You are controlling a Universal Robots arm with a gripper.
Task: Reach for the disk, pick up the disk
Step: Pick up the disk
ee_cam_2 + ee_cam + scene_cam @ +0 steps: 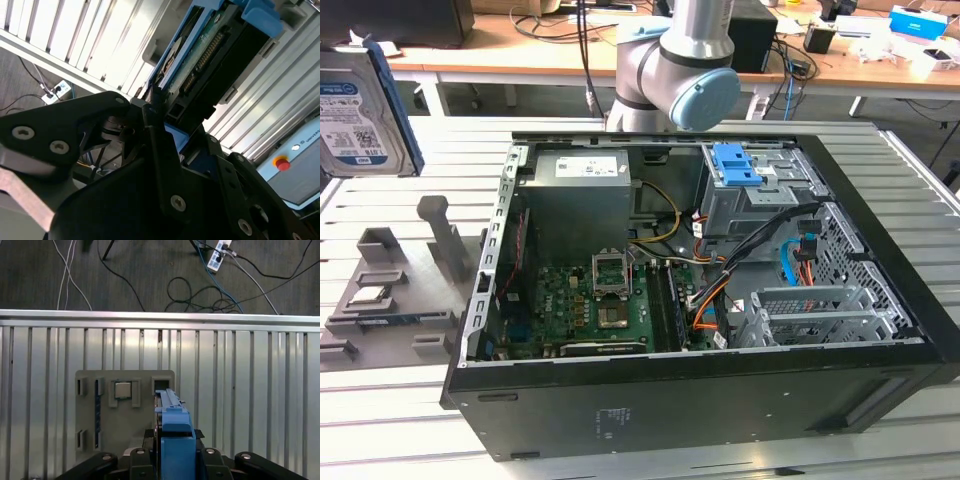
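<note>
Exterior view: the disk (360, 110), silver with a white-and-blue label and a blue carrier frame, hangs at upper left, clear of the grey slotted stand (390, 290) on the worktop (380, 420). First wrist view: the gripper (174, 434) is clamped on the disk, which sits edge-on above the stand. Second wrist view: connector edge exposed. The pick-up looks done.

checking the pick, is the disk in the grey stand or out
Out. In the exterior view the disk is up clear of the grey stand; in the first wrist view the gripper clamps it.
</note>
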